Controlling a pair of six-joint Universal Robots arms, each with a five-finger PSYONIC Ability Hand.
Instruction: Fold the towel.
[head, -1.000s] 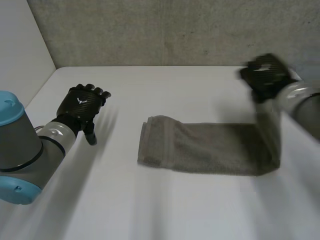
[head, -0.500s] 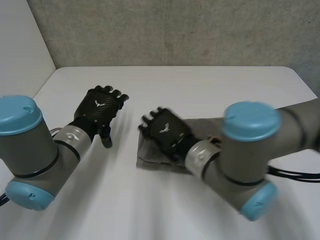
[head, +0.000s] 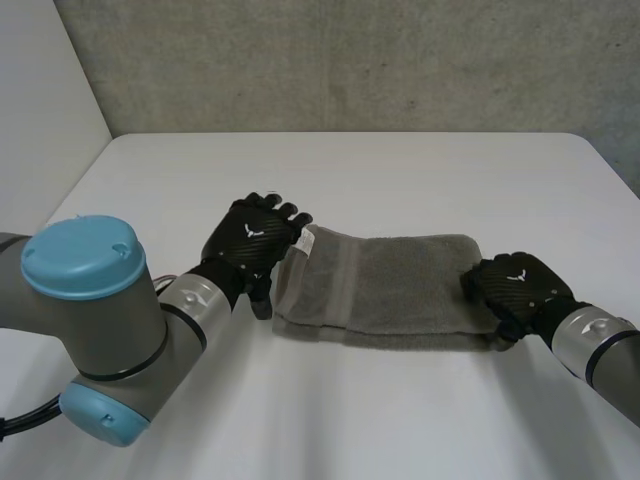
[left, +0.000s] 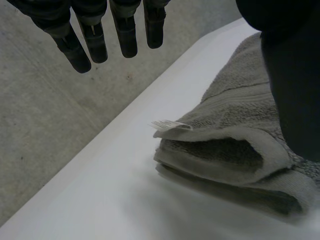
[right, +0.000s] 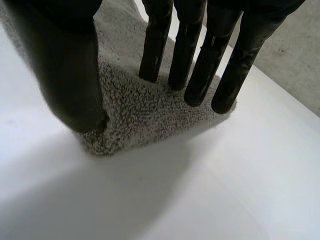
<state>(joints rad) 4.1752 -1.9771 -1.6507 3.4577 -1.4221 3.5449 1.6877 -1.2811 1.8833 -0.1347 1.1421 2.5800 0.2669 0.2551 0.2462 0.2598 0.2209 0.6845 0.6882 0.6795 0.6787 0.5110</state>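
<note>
Grey folded towel (head: 400, 290) on white table (head: 400, 170), L hand (head: 250, 240) at left end, fingers (left: 125, 35) straight, holding nothing, R hand (head: 518, 290) pressing right end w/ straight fingers (right: 154, 45)

Before me: table (head: 400, 170), white, matte, far edge straight, far right corner rounded. Behind it, grey wall (head: 350, 60) of rough, speckled concrete, meeting table's far edge. To my left, white wall (head: 40, 90) — plain, running along table's left edge, joining grey wall at far corner.

Right hand (head: 515, 290) hides towel's (head: 400, 285) end; tag (left: 170, 124) print seemingly unreadable.
</note>
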